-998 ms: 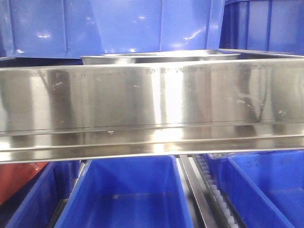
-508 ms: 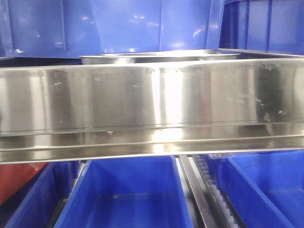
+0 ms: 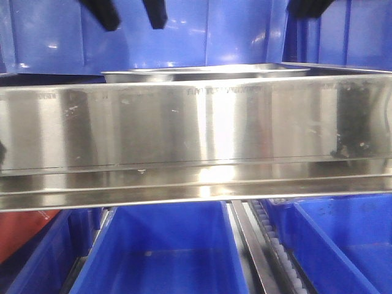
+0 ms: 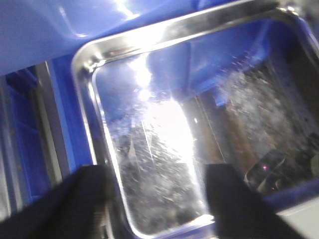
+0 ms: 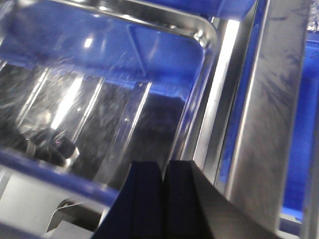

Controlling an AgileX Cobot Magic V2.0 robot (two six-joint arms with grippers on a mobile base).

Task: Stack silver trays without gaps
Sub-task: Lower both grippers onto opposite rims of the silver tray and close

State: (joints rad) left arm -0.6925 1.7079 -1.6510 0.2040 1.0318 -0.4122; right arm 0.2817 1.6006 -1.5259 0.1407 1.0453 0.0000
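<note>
Two left fingers [image 4: 89,199], spread wide, hung nearest us over the silver tray [image 4: 159,164]'s end; we saw the right fingers [image 5: 147,199] pressed together, holding nothing, above its corner rim. The tray lay behind the steel shelf rail [image 3: 196,135], blue bins [image 3: 153,37] beyond.

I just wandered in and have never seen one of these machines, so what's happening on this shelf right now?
A two-armed robot is working over a silver tray that sits on a shelf among blue bins. Its left gripper hovers open above one end of the tray. Its right gripper is shut, with its fingers pressed together near the tray's rim at the other side. Neither seems to be holding the tray at this moment.
</note>
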